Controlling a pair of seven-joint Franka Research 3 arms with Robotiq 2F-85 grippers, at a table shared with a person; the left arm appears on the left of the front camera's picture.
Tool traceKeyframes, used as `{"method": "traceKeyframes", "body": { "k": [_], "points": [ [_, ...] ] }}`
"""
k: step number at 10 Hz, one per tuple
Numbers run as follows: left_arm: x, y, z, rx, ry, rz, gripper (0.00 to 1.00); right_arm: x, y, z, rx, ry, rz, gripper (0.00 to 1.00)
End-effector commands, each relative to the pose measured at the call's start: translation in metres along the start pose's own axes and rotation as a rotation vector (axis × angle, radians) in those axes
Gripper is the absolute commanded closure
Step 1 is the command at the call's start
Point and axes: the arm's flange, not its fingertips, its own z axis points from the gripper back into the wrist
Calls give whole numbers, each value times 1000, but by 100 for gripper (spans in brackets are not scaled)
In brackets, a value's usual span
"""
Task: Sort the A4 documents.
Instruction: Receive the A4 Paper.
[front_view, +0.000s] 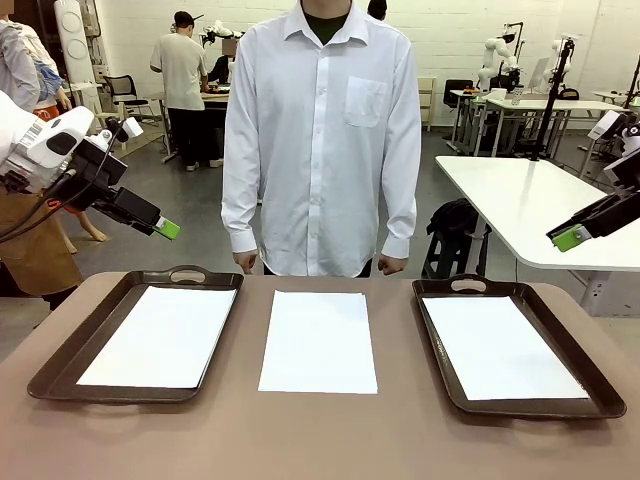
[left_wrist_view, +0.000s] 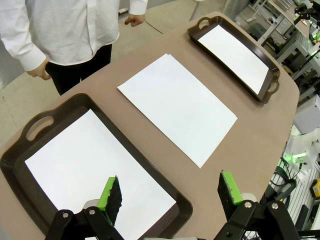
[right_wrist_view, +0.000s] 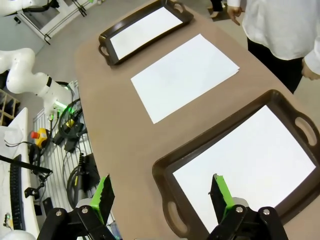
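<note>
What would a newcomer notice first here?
Three white sheets in a row: left sheet in the left tray, middle sheet bare on the table, right sheet in the right tray. A person stands at the far edge; left gripper and right gripper hover open.

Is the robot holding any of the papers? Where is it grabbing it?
No, nothing is held. The left gripper and right gripper are both open in the air. The A4 documents lie flat, two in trays, one between them.
</note>
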Motion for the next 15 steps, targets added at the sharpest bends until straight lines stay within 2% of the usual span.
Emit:
{"method": "traceKeyframes", "body": {
  "k": [1, 15],
  "points": [
    [-1, 0, 0, -1, -3, 0, 0, 0, 1, 0, 1, -1, 12, 0],
    [-1, 0, 0, -1, -3, 0, 0, 0, 1, 0, 1, -1, 12, 0]
  ]
}}
